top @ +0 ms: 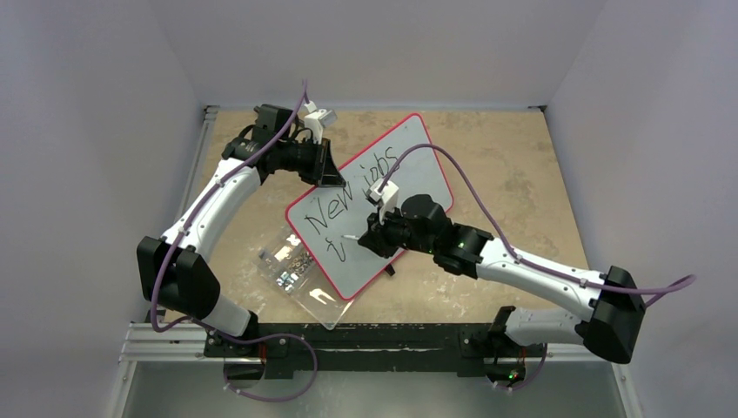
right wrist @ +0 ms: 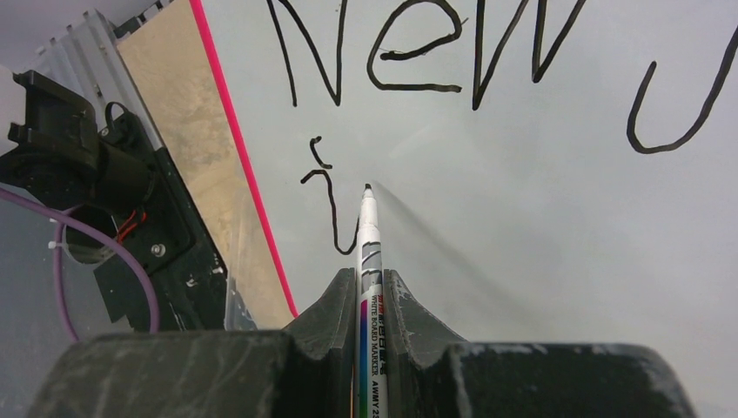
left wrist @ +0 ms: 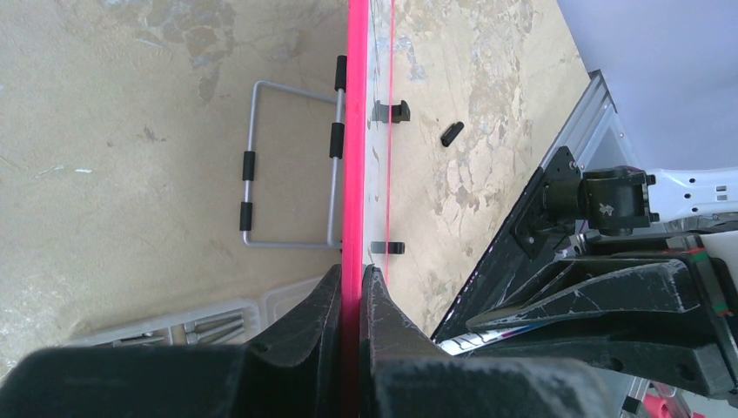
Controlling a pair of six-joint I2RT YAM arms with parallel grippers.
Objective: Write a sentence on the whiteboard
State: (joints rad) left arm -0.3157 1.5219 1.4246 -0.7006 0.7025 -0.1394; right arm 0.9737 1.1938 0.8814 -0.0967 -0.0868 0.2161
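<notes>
From above: clamping the far-left rim of the whiteboard [top: 409, 165] with the left gripper [top: 329, 174], fingers together on the red edge. Pinching a marker [top: 351, 237] in the right gripper [top: 365, 237] over the board's lower half, with the wrist largely masking the fingers here. Showing the sentence [top: 348, 205] only in part: "New jobs" on the upper line, a lone "i" starting the lower one, and the end of "jobs" partly hiding behind the right wrist and its cable. Overlapping, at the board's near corner, a clear box of screws [top: 291, 266] on the table [top: 505, 174].

Left wrist: looking along the board edge-on, so hiding all writing. Squeezing the red rim between both black fingers, showing no gap. Catching a grey wire frame [left wrist: 287, 165] just beside the rim, black feet [left wrist: 390, 111] on the other side, and only a corner of the screw box at the bottom.

Right wrist: closing tight on the marker's barrel, leaving the label only partly legible and losing the lower barrel between the fingers. Holding the tip on or just above the white surface beside the "i", the contact being hard to judge. Cropping "New" at the top and the "j" at the right edge.
</notes>
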